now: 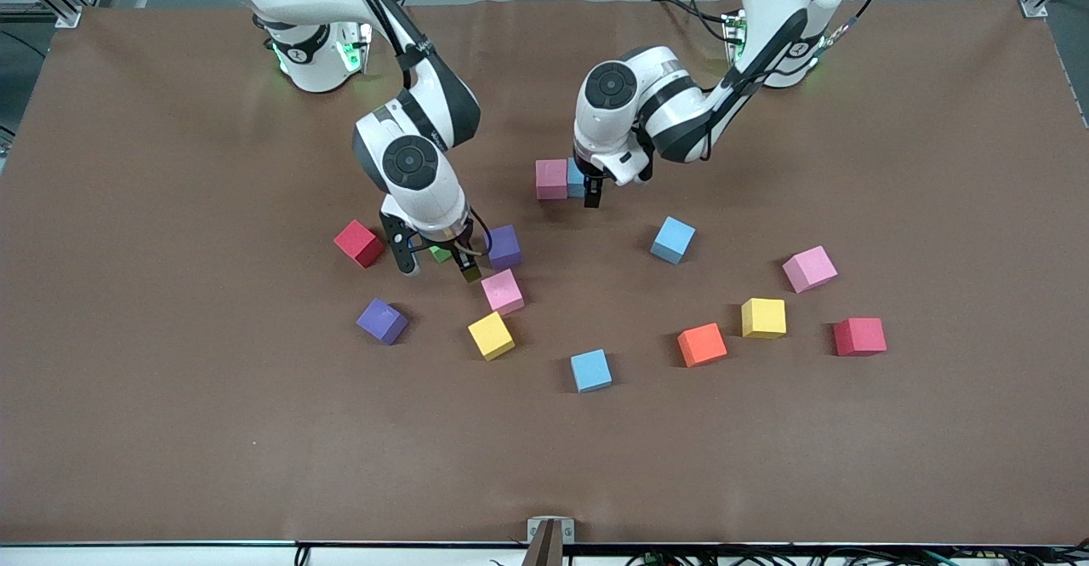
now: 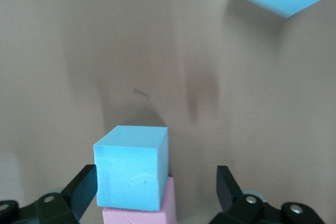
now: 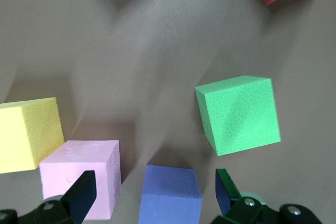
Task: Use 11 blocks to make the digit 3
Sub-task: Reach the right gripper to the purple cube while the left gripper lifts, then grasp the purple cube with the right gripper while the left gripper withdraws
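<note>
My left gripper (image 1: pixel 593 194) (image 2: pixel 155 182) is open low over the table's middle. A light blue block (image 1: pixel 576 179) (image 2: pixel 134 174) stands loose between its fingers, against a pink block (image 1: pixel 551 179) (image 2: pixel 142 216). My right gripper (image 1: pixel 438 268) (image 3: pixel 155 182) hangs open over a green block (image 1: pixel 440 253) (image 3: pixel 239 114). A purple block (image 1: pixel 504 247) (image 3: pixel 170 195) and a pink block (image 1: pixel 503 291) (image 3: pixel 84 177) lie beside it. The purple one shows below and between its fingers in the right wrist view. No digit 3 shape shows.
Loose blocks nearer the front camera: purple (image 1: pixel 382 321), yellow (image 1: pixel 491 335), light blue (image 1: pixel 590 370), orange (image 1: pixel 702 345), yellow (image 1: pixel 763 317), pink (image 1: pixel 809 269), light blue (image 1: pixel 673 239). Red cubes lie at each end (image 1: pixel 358 243), (image 1: pixel 859 336).
</note>
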`<act>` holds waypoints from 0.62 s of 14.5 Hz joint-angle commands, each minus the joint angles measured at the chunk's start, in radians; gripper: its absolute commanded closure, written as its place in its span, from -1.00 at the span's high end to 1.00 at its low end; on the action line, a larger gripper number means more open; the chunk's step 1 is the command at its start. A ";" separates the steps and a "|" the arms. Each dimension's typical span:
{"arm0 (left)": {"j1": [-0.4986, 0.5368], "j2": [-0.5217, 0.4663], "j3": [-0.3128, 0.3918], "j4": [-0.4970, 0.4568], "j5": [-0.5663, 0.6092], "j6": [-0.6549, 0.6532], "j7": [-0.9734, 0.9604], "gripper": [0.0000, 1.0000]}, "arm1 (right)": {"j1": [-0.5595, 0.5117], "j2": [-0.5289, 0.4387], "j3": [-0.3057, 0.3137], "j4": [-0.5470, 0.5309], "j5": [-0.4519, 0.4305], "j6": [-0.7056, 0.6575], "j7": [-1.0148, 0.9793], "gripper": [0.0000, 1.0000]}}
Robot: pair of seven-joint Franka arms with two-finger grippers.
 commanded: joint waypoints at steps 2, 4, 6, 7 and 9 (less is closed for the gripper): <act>0.052 -0.036 -0.021 0.139 -0.009 -0.220 0.054 0.99 | 0.053 0.044 -0.007 0.001 0.005 0.041 0.072 1.00; 0.084 -0.026 -0.020 0.247 -0.028 -0.329 0.157 0.99 | 0.059 0.051 -0.007 0.001 0.005 0.048 0.081 1.00; 0.127 -0.020 -0.012 0.348 -0.032 -0.443 0.311 0.99 | 0.064 0.058 -0.007 0.001 0.005 0.054 0.085 1.00; 0.168 0.007 -0.010 0.383 -0.032 -0.457 0.411 0.99 | 0.070 0.062 -0.007 0.001 0.005 0.063 0.098 1.00; 0.231 0.023 -0.010 0.440 -0.029 -0.469 0.527 0.99 | 0.084 0.076 -0.007 0.003 0.005 0.072 0.112 1.00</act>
